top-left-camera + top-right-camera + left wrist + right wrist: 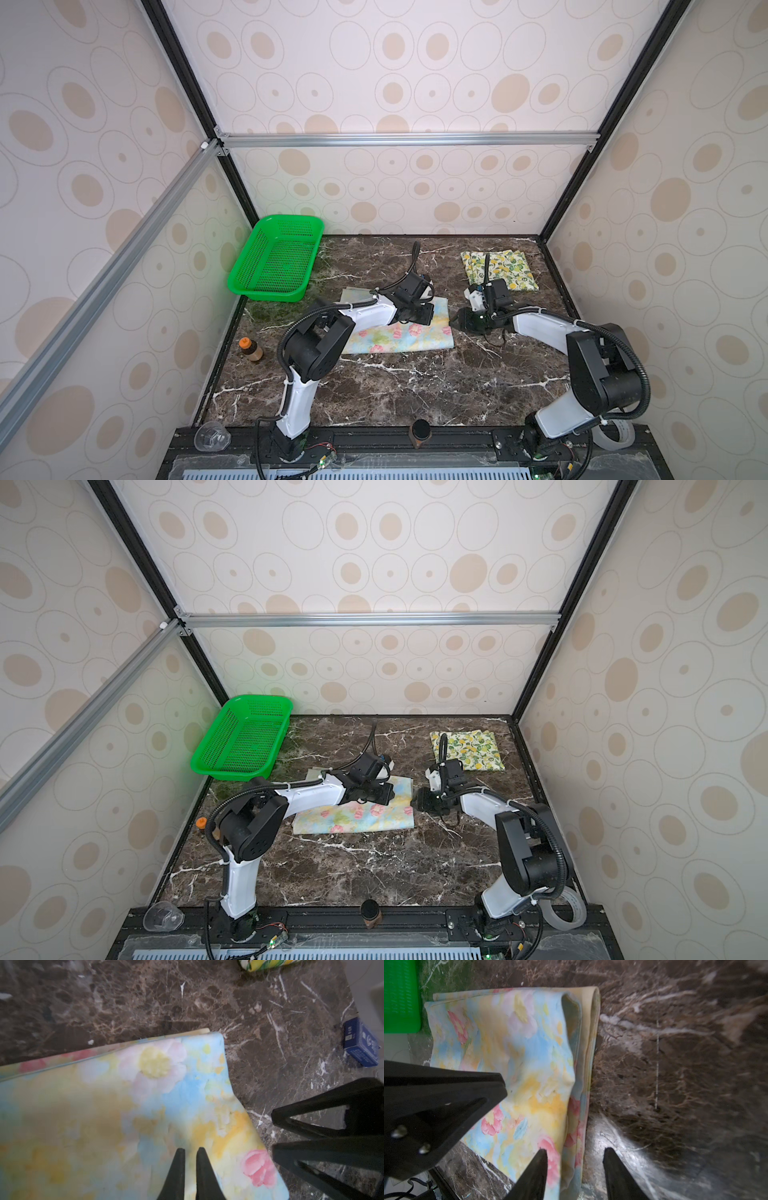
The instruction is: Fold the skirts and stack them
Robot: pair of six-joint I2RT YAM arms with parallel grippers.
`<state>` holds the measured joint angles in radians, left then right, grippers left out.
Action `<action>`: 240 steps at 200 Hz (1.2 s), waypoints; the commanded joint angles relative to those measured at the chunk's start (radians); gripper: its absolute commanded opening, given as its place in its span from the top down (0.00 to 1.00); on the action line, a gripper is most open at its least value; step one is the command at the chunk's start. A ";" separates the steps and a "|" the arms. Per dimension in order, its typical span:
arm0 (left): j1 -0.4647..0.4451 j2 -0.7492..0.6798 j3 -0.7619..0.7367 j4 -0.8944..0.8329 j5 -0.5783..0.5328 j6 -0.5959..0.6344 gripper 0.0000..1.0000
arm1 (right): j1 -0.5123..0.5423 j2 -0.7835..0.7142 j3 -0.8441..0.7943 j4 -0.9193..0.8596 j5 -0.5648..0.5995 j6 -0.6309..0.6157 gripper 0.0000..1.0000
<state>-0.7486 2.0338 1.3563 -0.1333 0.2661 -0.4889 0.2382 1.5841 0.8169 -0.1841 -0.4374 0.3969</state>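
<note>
Left gripper [424, 318], both top views: down on the right-hand part of the pastel skirt [399, 336], which lies folded as a flat rectangle mid-table [415, 386]. Right gripper [457, 322] sits low at that skirt's right edge, tips towards it. Lemon skirt [507, 268] lies folded in the far right corner, well apart from the pastel skirt but just behind the right gripper. Green basket [266, 293] is at far left. An orange-capped bottle [249, 349] stands near the left table edge. The second top view shows the same layout: left gripper [384, 796], right gripper [415, 802], pastel skirt [357, 816], lemon skirt [473, 748].

Left wrist view: left gripper [190, 1149] has its jaws nearly together with only a slim gap, tips over the pastel skirt [104, 1105] near its corner. Cannot tell whether cloth is pinched. Right gripper [273, 1130] is just beside the skirt's edge, over bare marble. A sliver of lemon skirt [266, 963] shows at the frame edge.

Right wrist view: right gripper [575, 1149] is released, jaws standing apart and straddling the skirt's edge. One fingertip [542, 1157] is above the cloth, the other above the table [675, 1064]. Pastel skirt [529, 1053] shows stacked layers along this edge, the top layer slightly puckered. Left gripper [500, 1088] has its tip on the cloth. The basket [400, 995] lies beyond the skirt's far end.
</note>
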 commanded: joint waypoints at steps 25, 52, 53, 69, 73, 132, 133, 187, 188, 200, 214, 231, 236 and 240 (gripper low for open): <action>-0.011 0.054 0.069 -0.040 0.009 0.023 0.87 | -0.010 0.069 0.006 0.074 -0.054 0.021 0.52; -0.011 0.075 0.057 -0.027 0.012 0.016 0.88 | -0.010 0.110 0.011 0.097 -0.069 0.034 0.53; -0.011 0.077 0.057 -0.026 0.012 0.016 0.88 | -0.010 0.111 0.011 0.099 -0.070 0.035 0.53; -0.013 0.083 0.052 -0.022 0.010 0.013 0.89 | -0.010 0.126 0.003 0.114 -0.074 0.040 0.53; -0.012 0.084 0.050 -0.021 0.009 0.013 0.89 | -0.009 0.130 0.003 0.117 -0.076 0.041 0.53; -0.012 0.109 0.043 0.002 0.024 -0.003 0.89 | -0.003 0.171 -0.022 0.163 -0.098 0.066 0.55; -0.012 0.109 0.043 0.002 0.025 -0.003 0.89 | -0.002 0.172 -0.023 0.164 -0.098 0.066 0.55; -0.013 0.112 0.041 0.004 0.021 -0.002 0.90 | 0.015 0.218 -0.018 0.184 -0.091 0.079 0.57; -0.013 0.112 0.041 0.005 0.020 -0.002 0.90 | 0.015 0.217 -0.018 0.185 -0.091 0.081 0.57; -0.013 0.112 0.040 0.004 0.021 -0.002 0.90 | 0.016 0.227 -0.019 0.198 -0.094 0.089 0.57; -0.013 0.112 0.040 0.006 0.021 -0.003 0.90 | 0.019 0.237 -0.017 0.212 -0.099 0.098 0.58; -0.014 0.114 0.040 0.009 0.021 -0.005 0.90 | 0.025 0.249 -0.007 0.218 -0.101 0.106 0.58; -0.012 0.115 0.040 0.008 0.021 -0.006 0.90 | 0.026 0.250 -0.006 0.221 -0.101 0.110 0.59; -0.012 0.115 0.040 0.008 0.023 -0.007 0.90 | 0.027 0.253 -0.005 0.223 -0.101 0.111 0.59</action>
<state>-0.7528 2.1151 1.3911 -0.1085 0.2844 -0.4862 0.2489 1.7779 0.8234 0.0963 -0.5808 0.4858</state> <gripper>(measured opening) 0.103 0.419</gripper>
